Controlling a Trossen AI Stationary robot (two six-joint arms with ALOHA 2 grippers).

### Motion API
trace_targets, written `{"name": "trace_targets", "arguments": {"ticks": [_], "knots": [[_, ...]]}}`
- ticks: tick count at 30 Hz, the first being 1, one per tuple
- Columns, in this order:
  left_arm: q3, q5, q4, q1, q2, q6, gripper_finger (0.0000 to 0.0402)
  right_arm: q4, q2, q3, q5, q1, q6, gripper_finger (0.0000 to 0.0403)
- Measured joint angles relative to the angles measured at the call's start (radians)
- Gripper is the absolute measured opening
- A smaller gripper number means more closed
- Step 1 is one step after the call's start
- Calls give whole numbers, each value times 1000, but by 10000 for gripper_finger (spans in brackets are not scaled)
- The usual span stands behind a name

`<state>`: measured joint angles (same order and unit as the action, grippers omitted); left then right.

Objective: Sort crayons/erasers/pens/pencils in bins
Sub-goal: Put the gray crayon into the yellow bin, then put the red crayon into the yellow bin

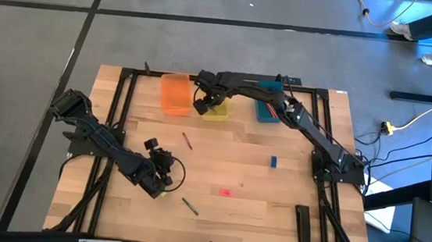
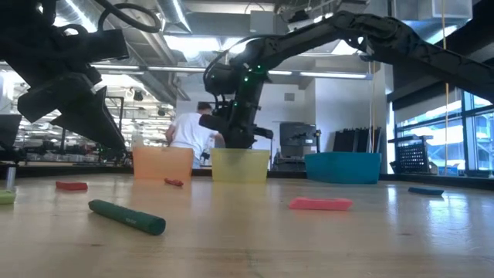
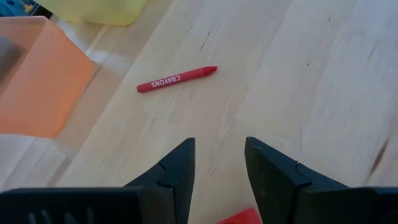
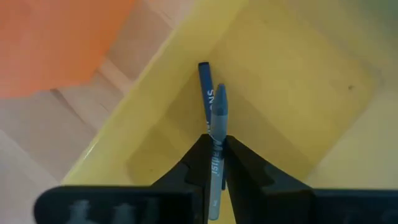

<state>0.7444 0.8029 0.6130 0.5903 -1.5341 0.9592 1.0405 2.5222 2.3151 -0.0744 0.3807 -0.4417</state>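
My right gripper (image 1: 202, 104) is over the yellow bin (image 1: 217, 112) and shut on a grey crayon (image 4: 217, 112); it also shows in the low view (image 2: 235, 135). A blue crayon (image 4: 204, 87) lies inside that bin. The orange bin (image 1: 175, 94) and the teal bin (image 1: 267, 110) stand on either side. My left gripper (image 1: 164, 181) is open and empty over the table's near left part (image 3: 217, 146). A red crayon (image 3: 177, 79) lies flat on the wood ahead of it. A green crayon (image 1: 190, 206), a pink-red eraser (image 1: 226, 192) and a blue eraser (image 1: 273, 162) lie on the table. My right gripper pinches the grey crayon's shaft (image 4: 216, 132) between its two fingertips. The crayon lies along the fingers, its pointed end (image 4: 219, 96) sticking out past them over the inside of the yellow bin. The crayon is lifted clear.
A long black flat bar (image 1: 302, 225) lies near the table's near right corner. A small red piece (image 3: 239, 218) lies under my left gripper. A person in white (image 2: 189, 131) stands in the room behind the table.
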Motion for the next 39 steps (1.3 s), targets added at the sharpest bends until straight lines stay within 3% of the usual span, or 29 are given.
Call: {"name": "trace_targets", "arguments": {"ticks": [6,13,20,25,30,36,39], "knots": [[0,-1,-1,0,0,0,133,0,19,0,51,0,1,54],[0,-1,-1,0,0,2,133,-1,18,1,47,-5,31,108],[0,-5,0,0,0,0,133,54,16,38,-70,-49,71,158],[0,-21,11,7,0,0,133,45,-84,30,-143,-110,89,162],[0,-121,-6,9,0,-1,133,35,-149,33,-253,-204,67,161],[60,-130,9,46,17,-46,133,-118,-129,-49,-298,-347,46,163],[94,-53,9,94,52,-63,133,-247,-129,-125,-329,-387,21,163]]}}
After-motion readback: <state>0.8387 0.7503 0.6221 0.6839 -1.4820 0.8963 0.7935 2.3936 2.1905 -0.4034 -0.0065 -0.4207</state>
